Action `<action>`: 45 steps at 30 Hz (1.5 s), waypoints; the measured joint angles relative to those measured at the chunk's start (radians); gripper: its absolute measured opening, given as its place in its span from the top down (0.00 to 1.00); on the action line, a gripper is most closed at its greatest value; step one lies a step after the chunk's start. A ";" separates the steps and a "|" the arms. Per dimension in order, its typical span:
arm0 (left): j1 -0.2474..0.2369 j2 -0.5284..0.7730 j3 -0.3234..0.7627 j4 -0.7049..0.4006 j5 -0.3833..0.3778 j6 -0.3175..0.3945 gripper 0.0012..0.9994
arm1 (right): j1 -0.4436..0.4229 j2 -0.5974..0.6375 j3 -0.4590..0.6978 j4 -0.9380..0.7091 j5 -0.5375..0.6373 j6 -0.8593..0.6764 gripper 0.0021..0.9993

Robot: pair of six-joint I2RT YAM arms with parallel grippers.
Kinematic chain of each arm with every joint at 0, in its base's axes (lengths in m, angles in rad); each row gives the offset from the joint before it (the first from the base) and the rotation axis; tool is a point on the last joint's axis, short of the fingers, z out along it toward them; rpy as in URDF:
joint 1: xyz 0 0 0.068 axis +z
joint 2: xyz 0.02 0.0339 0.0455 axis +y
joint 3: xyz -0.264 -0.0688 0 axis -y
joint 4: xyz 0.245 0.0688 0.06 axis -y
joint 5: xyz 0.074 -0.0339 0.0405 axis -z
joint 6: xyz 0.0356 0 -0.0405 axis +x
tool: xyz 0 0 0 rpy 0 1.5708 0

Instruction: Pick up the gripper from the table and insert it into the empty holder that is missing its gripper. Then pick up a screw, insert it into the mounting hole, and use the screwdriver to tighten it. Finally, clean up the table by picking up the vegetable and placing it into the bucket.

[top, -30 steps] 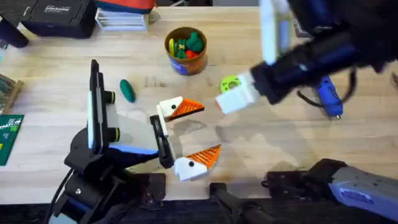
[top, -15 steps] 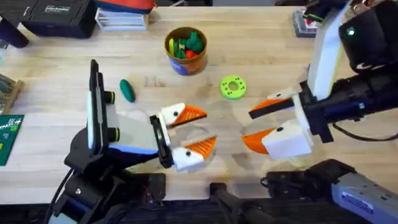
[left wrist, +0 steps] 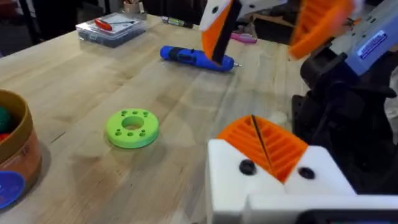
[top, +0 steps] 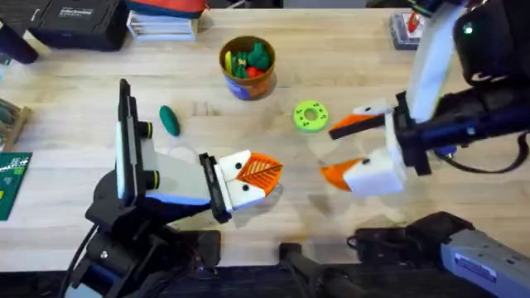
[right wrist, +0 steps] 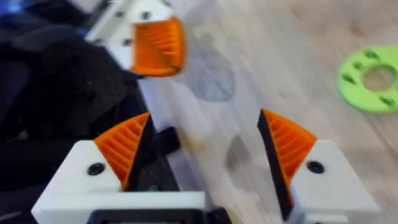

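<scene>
Overhead: vegetable (top: 170,121) well apart from closed left pincer (top: 263,172), behind it.

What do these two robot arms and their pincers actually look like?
Both arms are mostly black, with pale white-grey panels and thin black cables near the bases. The left gripper and right gripper each have two chunky white blocks tipped with orange, ribbed, wedge-shaped fingers, fixed by small dark screws. A green light glows on the right arm, and a blue label marks its base.

green ring (top: 310,116) btwn arms, bare wood (top: 74,157) left
</scene>
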 joint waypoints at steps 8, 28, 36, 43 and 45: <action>0.000 0.000 0.000 0.000 -0.001 0.000 1.00 | -0.178 0.107 0.000 0.042 0.283 0.074 0.01; 0.000 0.000 0.000 0.001 -0.016 0.000 1.00 | -0.824 0.402 0.049 0.309 0.537 -0.109 0.01; 0.000 0.000 0.000 0.002 -0.018 0.000 1.00 | -0.829 0.618 0.178 0.313 0.570 -0.213 0.01; 0.000 0.000 0.000 0.002 -0.018 0.000 1.00 | -0.829 0.753 0.201 0.321 0.582 -0.245 0.01; 0.000 0.000 0.000 0.002 -0.018 0.000 1.00 | -0.829 0.780 0.201 0.324 0.582 -0.246 0.01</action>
